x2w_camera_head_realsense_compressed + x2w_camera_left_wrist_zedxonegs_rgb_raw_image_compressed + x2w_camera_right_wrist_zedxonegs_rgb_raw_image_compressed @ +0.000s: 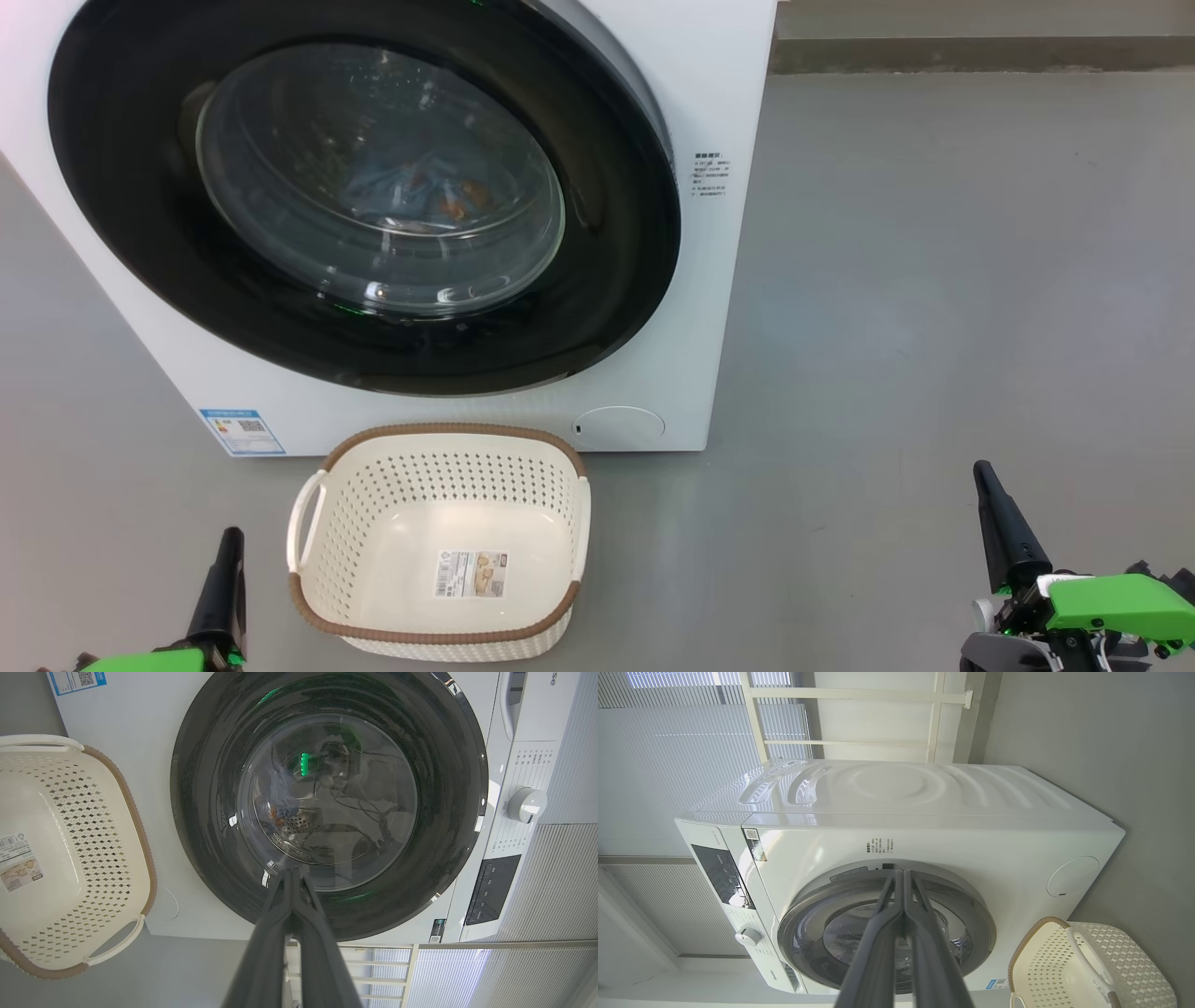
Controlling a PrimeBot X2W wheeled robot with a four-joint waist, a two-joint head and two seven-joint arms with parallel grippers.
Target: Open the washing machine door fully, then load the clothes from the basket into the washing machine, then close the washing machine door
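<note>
We look down at a white washing machine (719, 112) standing on a grey floor (887, 327). The washing machine door (308, 205), a glossy black ring around a bulging glass bowl, appears to lie flush against the front. Through the glass we make out the clothes (434, 187), a light blue bundle with orange-brown prints, inside the drum. The basket (448, 432) sits on the floor just in front of the machine's lower front edge and holds nothing but its paper label (473, 573).

Both grippers hang low near the bottom edge of the head view, fingers pressed together and holding nothing. The left gripper (230, 543) is just left of the basket and below the door's span. The right gripper (985, 481) stands well apart, out past the machine's right edge.

We judge the task finished or nearly so. If the door needs a last push to latch, it lies straight ahead of and above the left gripper, the nearer arm.
</note>
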